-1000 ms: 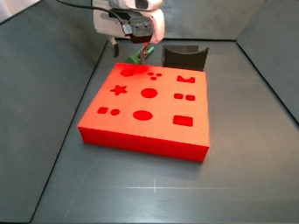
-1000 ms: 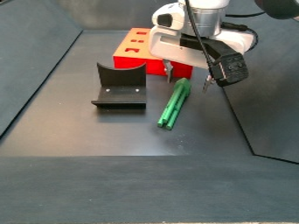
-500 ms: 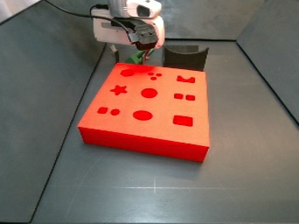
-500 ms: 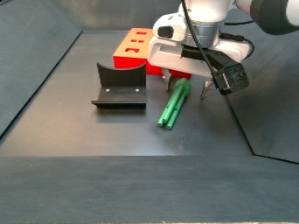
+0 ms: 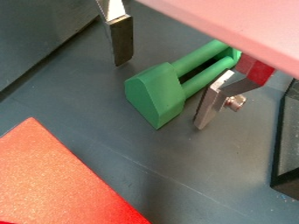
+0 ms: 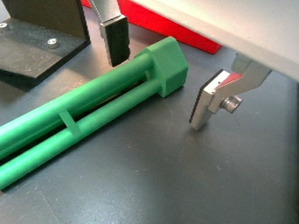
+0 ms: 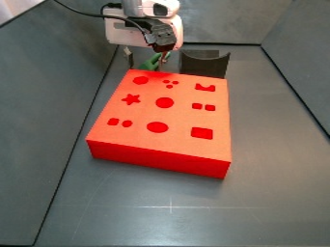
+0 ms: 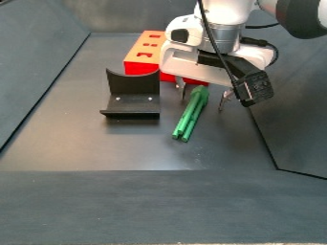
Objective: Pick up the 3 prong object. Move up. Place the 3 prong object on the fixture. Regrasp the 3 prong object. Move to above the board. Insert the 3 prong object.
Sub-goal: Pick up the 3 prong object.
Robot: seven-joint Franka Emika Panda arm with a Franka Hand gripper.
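In a side view the hand (image 7: 153,60) hides part of the 3 prong object (image 7: 152,63). In a wrist view the fixture (image 6: 38,35) is cut off by the frame's edge.

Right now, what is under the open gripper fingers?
The gripper straddles one end of the 3 prong object, fingers apart on either side, not gripping. The piece lies flat on the grey floor; its underside is hidden.

Dark grey floor (image 8: 141,191), dark sloped side walls (image 8: 38,67), even light
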